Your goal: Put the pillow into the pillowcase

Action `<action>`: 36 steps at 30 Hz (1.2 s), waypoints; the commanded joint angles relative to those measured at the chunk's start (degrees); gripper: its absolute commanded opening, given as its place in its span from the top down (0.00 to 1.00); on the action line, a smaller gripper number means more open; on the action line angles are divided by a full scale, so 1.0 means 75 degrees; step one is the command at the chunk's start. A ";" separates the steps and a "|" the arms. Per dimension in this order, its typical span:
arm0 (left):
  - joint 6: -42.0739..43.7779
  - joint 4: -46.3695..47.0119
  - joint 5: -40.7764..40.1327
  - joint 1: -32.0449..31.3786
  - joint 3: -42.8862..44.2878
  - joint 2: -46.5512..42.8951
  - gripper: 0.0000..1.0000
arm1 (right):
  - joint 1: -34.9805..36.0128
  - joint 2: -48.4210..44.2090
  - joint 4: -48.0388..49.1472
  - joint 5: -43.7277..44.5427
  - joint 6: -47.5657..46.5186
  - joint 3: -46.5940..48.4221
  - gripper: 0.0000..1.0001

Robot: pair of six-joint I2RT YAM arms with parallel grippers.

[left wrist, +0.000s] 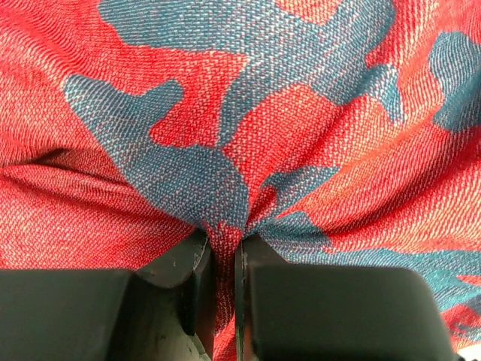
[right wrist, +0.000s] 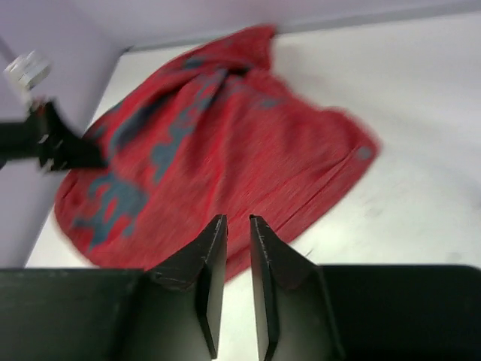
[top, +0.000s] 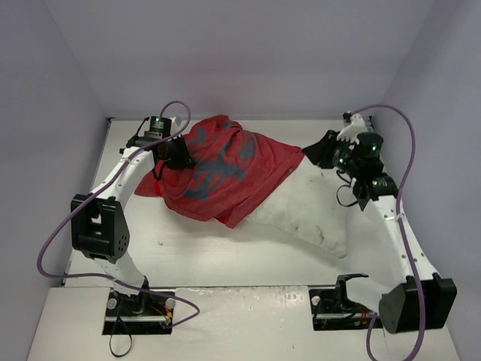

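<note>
Pillow (top: 308, 214) lies diagonally on the surface (top: 225, 248), its far-left half inside the pillowcase (top: 218, 169) and its bare end toward the near-right corner. Left tool (left wrist: 223, 241) pinches pillowcase cloth. Right tool (right wrist: 237, 219), narrowly parted and empty, is nearer the bare end

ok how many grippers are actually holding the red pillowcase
1. The left gripper pinches a fold at the pillowcase's left end. The right gripper is clear of it, jaws empty.
</note>
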 commanded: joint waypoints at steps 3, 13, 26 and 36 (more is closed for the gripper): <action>-0.0783 0.0682 -0.0813 0.0114 0.0131 -0.0276 1.00 | 0.0851 -0.0396 0.0127 -0.0668 0.0891 -0.1706 0.90; -0.0889 0.0717 -0.1154 0.0325 -0.0561 -0.1119 1.00 | 0.1065 0.2014 0.0525 0.0774 0.0459 -0.0466 0.84; -0.0830 0.0706 -0.0826 0.0372 -0.1323 -0.1600 1.00 | 0.1147 0.3307 0.0912 -0.0947 -0.0233 0.1317 0.69; -0.0608 0.0717 -0.0626 0.0383 -0.1147 -0.1342 1.00 | 0.1171 0.3469 0.1907 -0.1886 -0.0315 0.0963 0.75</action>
